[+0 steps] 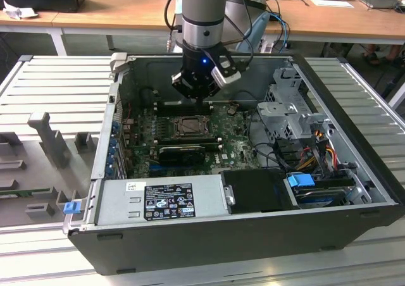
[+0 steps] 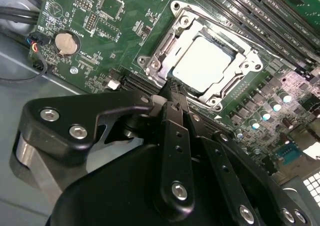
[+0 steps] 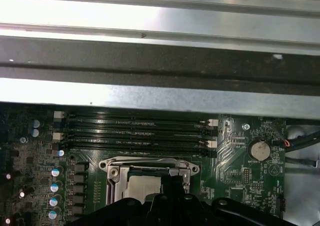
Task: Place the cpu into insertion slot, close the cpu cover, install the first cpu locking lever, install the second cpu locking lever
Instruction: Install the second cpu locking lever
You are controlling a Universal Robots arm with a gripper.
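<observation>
The black gripper (image 2: 172,88), jaws shut and empty, presses its tip at the edge of the silver metal cpu cover (image 2: 165,48), closed over the pale square cpu (image 2: 202,61), seemingly to work the latch

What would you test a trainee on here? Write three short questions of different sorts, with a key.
1. True or false: the hand holds the cpu up, clear of the motherboard.
2. In the second wrist view, the hand's tip is nearest to: A) the power supply, B) the edge of the cpu cover, C) the drive cage.
3. Fill in: in the first wrist view, the long black parts between the cpu cover and the case wall are the ____.

Key: 1 false, the cpu lies flat inside the cover's frame; 2 B; 3 memory slots.
</observation>
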